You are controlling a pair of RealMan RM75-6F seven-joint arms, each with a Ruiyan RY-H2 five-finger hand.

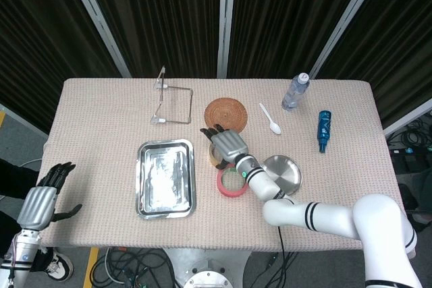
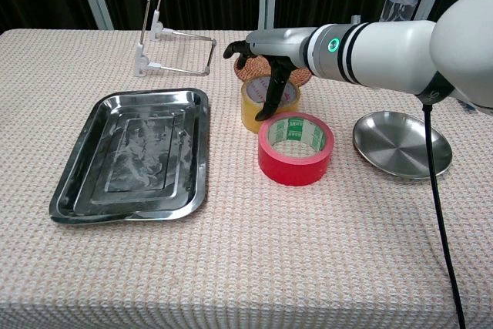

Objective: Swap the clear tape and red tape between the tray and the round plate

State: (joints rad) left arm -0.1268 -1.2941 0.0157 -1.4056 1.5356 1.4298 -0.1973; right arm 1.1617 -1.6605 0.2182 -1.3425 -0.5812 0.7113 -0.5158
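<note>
The clear tape [image 2: 257,108], a yellowish roll, stands on the cloth right of the empty steel tray [image 2: 85,161], also tray [image 1: 144,187]. My right hand [image 2: 268,46] hovers over this roll; its thumb runs down the roll's near side and touches it, while the other fingers spread above its far side. From the head view the right hand [image 1: 227,144] covers most of the clear tape [image 1: 213,156]. The red tape [image 2: 295,146] lies just in front, beside the empty round plate [image 2: 400,144]. My left hand [image 1: 40,204] hangs off the table's left edge, fingers apart, empty.
A wire stand [image 2: 166,32] stands at the back left. A woven coaster [image 1: 226,112] lies behind the clear tape. A white spoon [image 1: 270,119], a water bottle [image 1: 295,91] and a blue tube [image 1: 325,129] sit at the back right.
</note>
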